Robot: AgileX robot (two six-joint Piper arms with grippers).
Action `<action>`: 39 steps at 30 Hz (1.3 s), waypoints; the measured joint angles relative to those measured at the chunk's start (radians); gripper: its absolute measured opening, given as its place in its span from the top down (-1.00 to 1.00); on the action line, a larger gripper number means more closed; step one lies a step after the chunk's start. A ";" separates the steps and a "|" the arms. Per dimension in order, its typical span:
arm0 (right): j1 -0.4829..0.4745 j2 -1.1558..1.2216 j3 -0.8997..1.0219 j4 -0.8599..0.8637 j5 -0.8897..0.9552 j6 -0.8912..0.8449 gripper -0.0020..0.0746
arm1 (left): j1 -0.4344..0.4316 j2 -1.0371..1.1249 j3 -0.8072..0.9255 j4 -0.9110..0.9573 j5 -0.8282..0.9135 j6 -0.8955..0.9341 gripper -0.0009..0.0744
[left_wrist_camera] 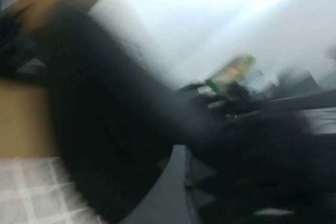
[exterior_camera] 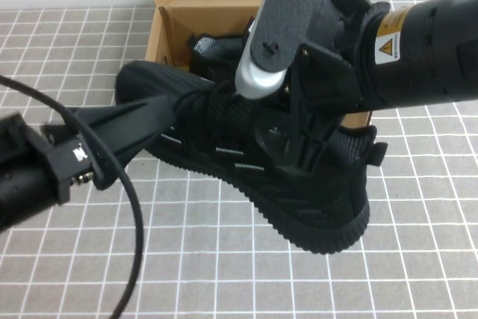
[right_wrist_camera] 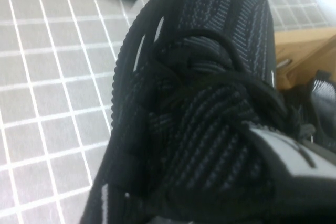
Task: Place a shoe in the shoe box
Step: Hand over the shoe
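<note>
Holding: black shoe (exterior_camera: 246, 162) raised just in front of the shoe box (exterior_camera: 196, 7), toe toward the box, heel away from it.
Left gripper (exterior_camera: 179, 106): reaching in from the near left of the shoe box, tips at the laces on the shoe's toe half; jaws spread wide, gripping nothing, only resting against or just beside the knit upper.
Right gripper (exterior_camera: 295, 147): coming in from the right of the shoe box, fingers pinched together on the tongue and collar, carrying the shoe alone.
Shoe box: open, lid flap standing up at the back, behind the shoe's toe end; not yet entered.
Second shoe (exterior_camera: 213, 46): already lying inside the shoe box, taking up part of the floor.
Risk, slip: single pinch on soft knit near the collar; toe end heavy and unsupported, likely to sag or twist out.
Risk, snag: toe or studded sole catching on the front wall of the shoe box, pushing the box back across the tiled table (exterior_camera: 224, 274).
Risk, fit: second shoe blocking a flat landing.
In the way: left arm and its cable (exterior_camera: 134, 207) at the near left of the shoe box.
</note>
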 joint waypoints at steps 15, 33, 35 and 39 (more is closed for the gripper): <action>0.000 0.000 0.000 -0.057 0.052 0.004 0.96 | 0.000 0.000 -0.162 0.361 0.018 -0.292 -0.56; 0.000 0.000 0.000 -0.062 -0.057 0.225 0.96 | 0.000 0.077 -0.162 0.340 -0.114 -0.454 -0.52; 0.000 0.000 0.000 -0.062 -0.077 0.244 0.96 | 0.000 0.102 -0.162 0.269 -0.112 -0.408 -0.52; 0.000 0.000 0.000 -0.062 -0.096 0.275 0.96 | 0.000 0.138 -0.162 0.161 -0.110 -0.300 -0.52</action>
